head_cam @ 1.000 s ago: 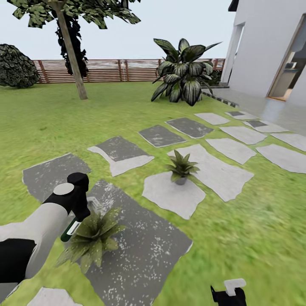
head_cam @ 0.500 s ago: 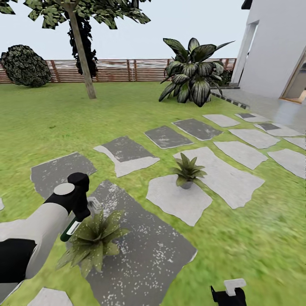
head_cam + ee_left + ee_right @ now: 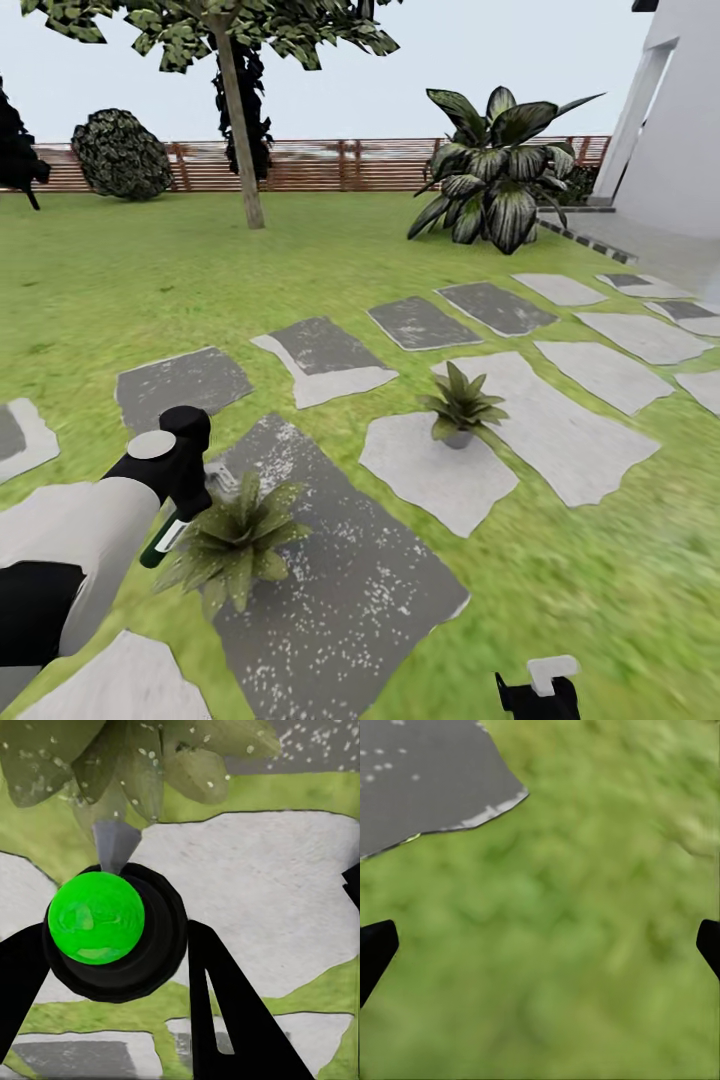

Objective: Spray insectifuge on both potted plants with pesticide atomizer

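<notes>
My left gripper (image 3: 180, 492) is shut on the pesticide atomizer (image 3: 160, 545), a slim dark bottle with a green-white mark. Its pale spray head (image 3: 222, 478) points at the near potted plant (image 3: 235, 545), almost touching its leaves. In the left wrist view, black fingers (image 3: 225, 1020) flank the bottle's round green end (image 3: 96, 916), and a grey spray cone (image 3: 112, 844) reaches the white-specked leaves (image 3: 127, 765). The second potted plant (image 3: 462, 405) stands on a pale stone farther right. My right gripper (image 3: 538, 692) hangs open low over the grass, fingertips (image 3: 375, 952) wide apart.
Grey stepping stones (image 3: 330, 350) cross the green lawn (image 3: 120, 290). The speckled dark stone (image 3: 340, 590) lies under the near plant. A big striped-leaf bush (image 3: 500, 190), a tree trunk (image 3: 240, 140) and the brown slatted fence (image 3: 330, 165) stand behind. A white house wall (image 3: 680, 130) rises at the right.
The whole head view has swung left, so plants, stones, bush and tree slid right in the picture. Both arms keep their places in the view; the atomizer stays gripped.
</notes>
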Controlling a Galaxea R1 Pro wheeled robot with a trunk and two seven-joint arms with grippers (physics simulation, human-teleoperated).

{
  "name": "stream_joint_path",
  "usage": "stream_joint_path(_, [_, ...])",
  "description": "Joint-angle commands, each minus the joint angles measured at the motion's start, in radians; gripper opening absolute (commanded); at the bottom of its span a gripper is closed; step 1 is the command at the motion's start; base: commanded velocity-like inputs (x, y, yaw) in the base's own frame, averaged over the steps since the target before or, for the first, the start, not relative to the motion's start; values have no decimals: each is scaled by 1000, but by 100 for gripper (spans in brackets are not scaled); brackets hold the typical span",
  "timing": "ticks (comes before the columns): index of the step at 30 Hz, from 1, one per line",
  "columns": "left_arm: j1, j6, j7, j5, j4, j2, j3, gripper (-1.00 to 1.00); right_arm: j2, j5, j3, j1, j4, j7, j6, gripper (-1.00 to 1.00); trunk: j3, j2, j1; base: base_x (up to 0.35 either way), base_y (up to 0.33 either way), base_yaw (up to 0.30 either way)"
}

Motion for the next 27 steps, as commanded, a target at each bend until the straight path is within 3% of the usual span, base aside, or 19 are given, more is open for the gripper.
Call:
stream_joint_path(1, [-1,11,-9,-5,-1,1,-6,-100,0,6,-8,-1,1,3,-4,100,-1,0,0,-3,-3,277])
stream_joint_path(11, [-3,12,-9,-6,-5,4,-4,-100,0,6,-8,0,1,3,-4,100,-1,0,0,0,0,265])
stream_joint_path(16, [-8,12,-9,-5,-5,1,0,-100,0,6,-8,-1,1,3,-4,100,-1,0,0,22,-16,44])
stream_joint_path(27, [-16,-3,-9,-3,4,0,-3,-100,0,6,-8,0,1,3,-4,100,-1,0,0,217,-182,0])
